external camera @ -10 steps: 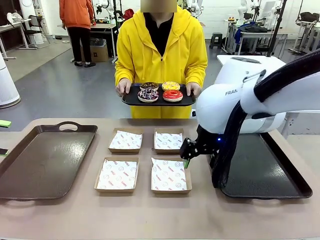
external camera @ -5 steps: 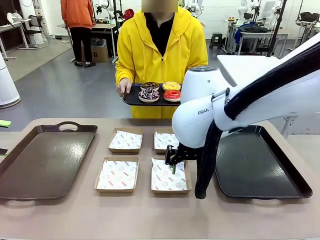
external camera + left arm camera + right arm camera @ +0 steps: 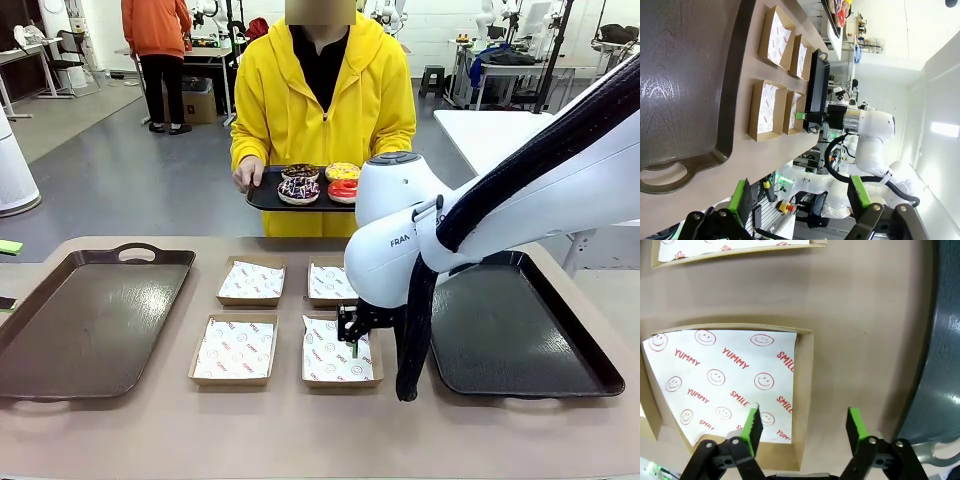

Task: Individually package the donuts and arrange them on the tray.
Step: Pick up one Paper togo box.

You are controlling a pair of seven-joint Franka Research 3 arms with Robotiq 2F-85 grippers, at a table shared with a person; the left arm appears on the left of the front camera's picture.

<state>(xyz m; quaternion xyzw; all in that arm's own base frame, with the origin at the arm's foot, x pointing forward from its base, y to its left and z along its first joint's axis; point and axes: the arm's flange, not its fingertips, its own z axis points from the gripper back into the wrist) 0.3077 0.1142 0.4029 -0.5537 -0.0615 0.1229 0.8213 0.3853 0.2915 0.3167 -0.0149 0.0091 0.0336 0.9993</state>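
Observation:
Across the table a person holds a black serving tray (image 3: 268, 197) carrying the donuts: a sprinkled chocolate one (image 3: 298, 173), a dark drizzled one (image 3: 296, 190), a yellow one (image 3: 342, 171) and a red one (image 3: 342, 188) half hidden behind my right arm. My right gripper (image 3: 352, 338) hangs low over the near-right paper-lined box (image 3: 322, 358). In the right wrist view my right gripper (image 3: 804, 429) is open and straddles that box's side wall (image 3: 805, 390), one finger over the paper, the other outside. My left gripper (image 3: 800, 197) is open and holds nothing.
Three more lined boxes (image 3: 234, 348) (image 3: 251, 281) (image 3: 328, 280) sit mid-table. A large dark tray (image 3: 90, 320) lies at the left and another (image 3: 520, 335) at the right, just beyond my right arm. The left wrist view looks along the left tray (image 3: 690, 75).
My right arm has swung left from the right tray's edge and come down over the near-right box. The person and the donut tray have stayed put.

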